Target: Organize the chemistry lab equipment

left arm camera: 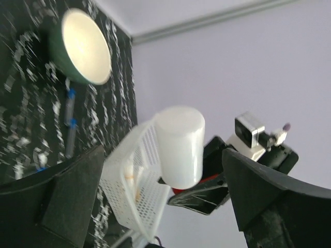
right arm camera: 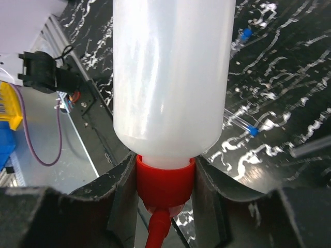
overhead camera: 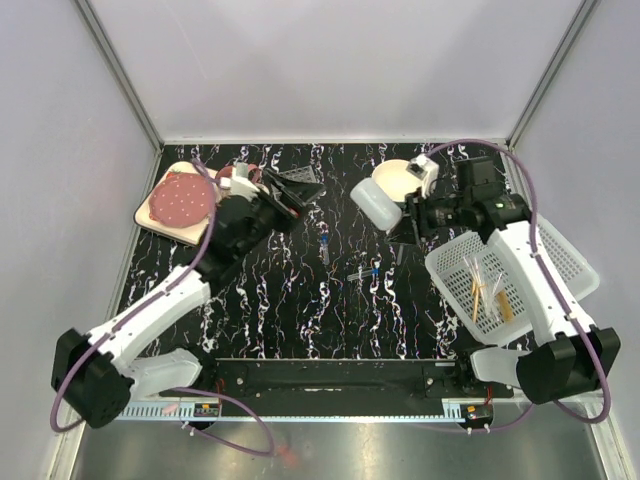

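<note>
My right gripper [overhead camera: 408, 215] is shut on the red cap [right arm camera: 165, 178] of a white squeeze bottle [overhead camera: 377, 204], held above the table left of the white basket [overhead camera: 565, 250]. In the right wrist view the bottle [right arm camera: 170, 72] fills the middle, with the gripper [right arm camera: 165, 194] clamped on both sides of the cap. Tan wooden sticks [overhead camera: 478, 295] and clear pieces lie in the basket. Two blue-capped tubes [overhead camera: 325, 246] [overhead camera: 366, 271] lie on the black table. My left gripper [overhead camera: 293, 190] is open and empty at the back left. No funnel shows.
A cream bowl [overhead camera: 398, 177] stands behind the bottle. A dotted plate [overhead camera: 180, 200] and a pink mug [overhead camera: 236, 174] are at the back left, beside the left gripper. In the left wrist view the bottle [left arm camera: 178, 147], basket [left arm camera: 132, 175] and bowl [left arm camera: 85, 46] show.
</note>
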Robot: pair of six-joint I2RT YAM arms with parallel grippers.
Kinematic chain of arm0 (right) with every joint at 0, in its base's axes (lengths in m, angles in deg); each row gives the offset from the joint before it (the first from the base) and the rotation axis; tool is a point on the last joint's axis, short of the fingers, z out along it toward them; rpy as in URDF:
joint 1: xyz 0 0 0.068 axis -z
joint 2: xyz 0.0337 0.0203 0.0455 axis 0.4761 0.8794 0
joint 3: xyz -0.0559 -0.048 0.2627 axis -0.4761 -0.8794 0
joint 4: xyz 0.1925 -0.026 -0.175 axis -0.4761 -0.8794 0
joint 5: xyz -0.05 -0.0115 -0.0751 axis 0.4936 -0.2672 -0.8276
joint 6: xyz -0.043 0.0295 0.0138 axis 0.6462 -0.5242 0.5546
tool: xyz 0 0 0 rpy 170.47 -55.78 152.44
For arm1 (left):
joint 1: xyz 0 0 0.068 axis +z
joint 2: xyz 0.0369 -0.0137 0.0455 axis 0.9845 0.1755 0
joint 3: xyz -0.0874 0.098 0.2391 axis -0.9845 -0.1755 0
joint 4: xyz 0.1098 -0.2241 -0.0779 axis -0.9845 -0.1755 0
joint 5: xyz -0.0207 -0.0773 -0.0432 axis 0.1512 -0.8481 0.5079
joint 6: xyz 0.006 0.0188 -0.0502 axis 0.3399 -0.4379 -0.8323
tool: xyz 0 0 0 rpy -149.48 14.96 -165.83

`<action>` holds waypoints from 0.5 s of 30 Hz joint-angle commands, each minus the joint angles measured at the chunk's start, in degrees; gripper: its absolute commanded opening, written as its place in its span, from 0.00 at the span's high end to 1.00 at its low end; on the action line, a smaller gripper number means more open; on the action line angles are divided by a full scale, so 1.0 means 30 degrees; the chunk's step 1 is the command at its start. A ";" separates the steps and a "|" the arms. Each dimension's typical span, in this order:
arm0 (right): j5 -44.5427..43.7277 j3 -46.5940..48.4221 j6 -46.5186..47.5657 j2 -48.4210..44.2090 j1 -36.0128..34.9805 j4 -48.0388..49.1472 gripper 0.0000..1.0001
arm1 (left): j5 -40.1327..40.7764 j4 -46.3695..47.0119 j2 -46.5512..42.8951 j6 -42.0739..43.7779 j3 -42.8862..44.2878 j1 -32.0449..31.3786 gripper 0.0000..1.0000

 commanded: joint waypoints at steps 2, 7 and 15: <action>0.0212 0.0586 0.3622 -0.2352 0.2164 -0.2639 0.92 | -0.3280 -0.3201 -0.2973 0.4167 -0.0051 0.3497 0.01; -0.0490 0.0819 0.5060 -0.3644 0.4651 -0.4250 0.92 | -0.5508 -0.7128 -0.4061 0.7157 0.0507 0.6132 0.01; -0.3506 0.1669 0.6468 -0.4846 0.7615 -0.6213 0.97 | -0.9932 -0.7747 -0.4707 0.8185 -0.0985 0.8510 0.01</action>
